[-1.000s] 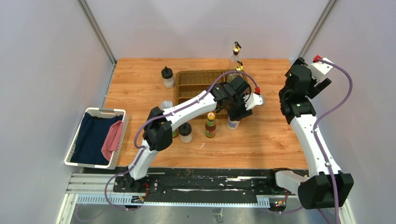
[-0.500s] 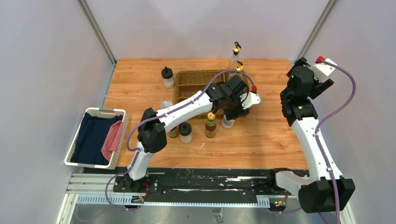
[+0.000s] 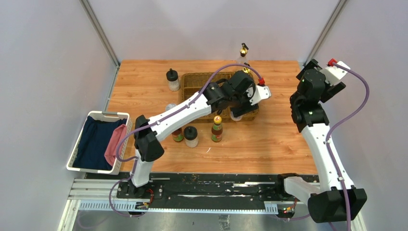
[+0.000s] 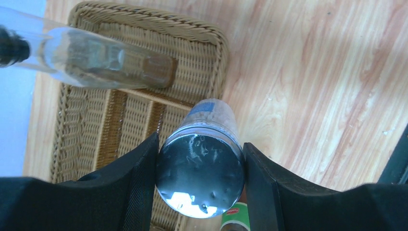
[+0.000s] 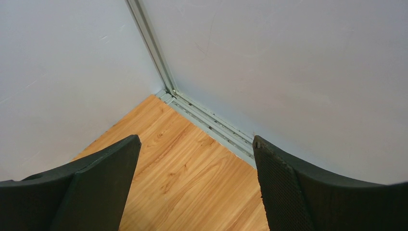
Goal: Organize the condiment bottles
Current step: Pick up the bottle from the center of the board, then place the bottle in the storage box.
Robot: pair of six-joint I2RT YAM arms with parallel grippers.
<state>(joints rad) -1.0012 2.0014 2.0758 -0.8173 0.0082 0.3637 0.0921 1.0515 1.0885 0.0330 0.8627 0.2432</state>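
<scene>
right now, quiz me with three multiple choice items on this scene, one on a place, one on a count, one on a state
1. Where does the far black-lidded jar stand?
A) on the table, left of the wicker tray
B) inside the wicker tray
C) on the floor

2. How many black-lidded jars show in the top view?
A) one
B) two
C) four

3. The left gripper is:
A) open and empty
B) shut on a silver-lidded shaker
C) shut on a cloth

Answers:
1 A, it stands on bare wood beside the tray's left wall.
2 B, one by the tray and one nearer the arms.
3 B, the left wrist view shows both fingers pressed against the shaker's sides.
</scene>
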